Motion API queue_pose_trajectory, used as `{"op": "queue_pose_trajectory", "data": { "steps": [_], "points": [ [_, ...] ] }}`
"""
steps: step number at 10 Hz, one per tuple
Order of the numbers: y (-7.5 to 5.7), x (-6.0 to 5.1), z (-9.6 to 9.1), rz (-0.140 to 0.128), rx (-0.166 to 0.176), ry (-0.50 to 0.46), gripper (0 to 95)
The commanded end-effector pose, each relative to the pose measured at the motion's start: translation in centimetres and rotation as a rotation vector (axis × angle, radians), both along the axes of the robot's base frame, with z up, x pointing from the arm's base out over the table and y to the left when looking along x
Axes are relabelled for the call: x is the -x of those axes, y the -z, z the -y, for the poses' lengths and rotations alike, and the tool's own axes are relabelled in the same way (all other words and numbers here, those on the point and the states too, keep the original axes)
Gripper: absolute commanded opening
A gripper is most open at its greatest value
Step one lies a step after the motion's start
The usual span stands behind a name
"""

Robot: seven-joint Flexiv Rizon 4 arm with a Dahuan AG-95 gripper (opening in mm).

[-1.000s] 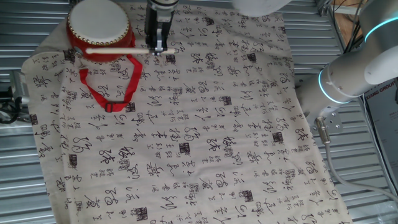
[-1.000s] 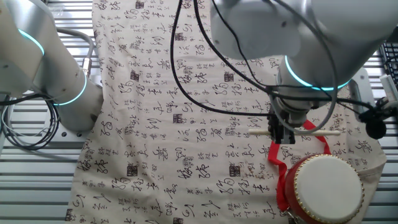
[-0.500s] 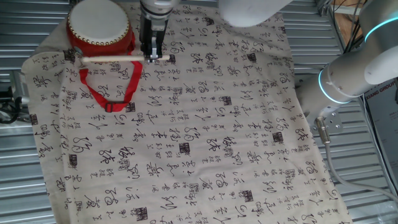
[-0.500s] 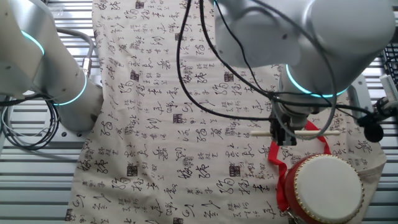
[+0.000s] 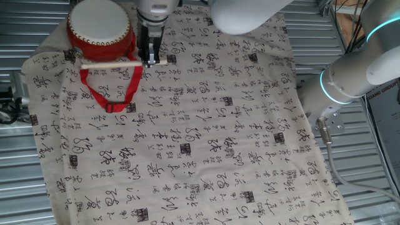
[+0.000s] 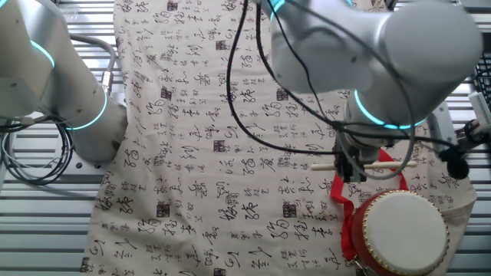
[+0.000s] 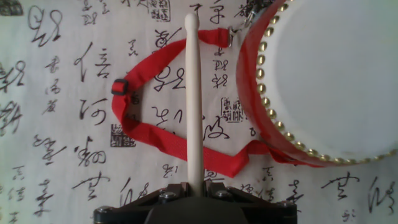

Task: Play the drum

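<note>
The drum (image 5: pixel 100 28) has a red body and a cream-white head and stands at the cloth's far left corner; it also shows in the other fixed view (image 6: pixel 400 230) and in the hand view (image 7: pixel 329 74). Its red strap (image 5: pixel 111 87) with a buckle (image 7: pixel 119 87) lies looped on the cloth. My gripper (image 5: pixel 150 57) is shut on a thin pale wooden stick (image 7: pixel 194 93). The stick lies level, in front of the drum and over the strap loop, not over the drum head. The gripper also shows in the other fixed view (image 6: pixel 353 169) and in the hand view (image 7: pixel 195 190).
A pale cloth (image 5: pixel 200 125) printed with black characters covers the table. A second robot arm with a lit blue ring (image 5: pixel 337 81) stands at the right edge. Black cables (image 6: pixel 245 92) hang from my arm. Metal slats (image 5: pixel 19 175) show around the cloth.
My gripper with the stick has moved down and slightly toward the camera. The drum and strap have not moved.
</note>
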State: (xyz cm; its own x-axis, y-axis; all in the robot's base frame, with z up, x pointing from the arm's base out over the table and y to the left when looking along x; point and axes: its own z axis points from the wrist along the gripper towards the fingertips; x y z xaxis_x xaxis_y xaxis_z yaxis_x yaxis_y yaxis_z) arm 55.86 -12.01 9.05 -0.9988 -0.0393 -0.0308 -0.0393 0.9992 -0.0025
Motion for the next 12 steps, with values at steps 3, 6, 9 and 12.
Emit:
{"op": "queue_pose_trajectory", "data": {
  "steps": [3, 6, 9, 12],
  "points": [
    [1.6, 0.0, 0.1, 0.004, 0.0, 0.008, 0.0],
    [2.4, 0.0, 0.1, 0.009, 0.001, 0.01, 0.0],
    [3.4, 0.0, 0.1, 0.019, 0.002, 0.01, 0.0],
    [4.3, 0.1, 0.2, 0.025, 0.007, 0.011, 0.0]
  ]
}}
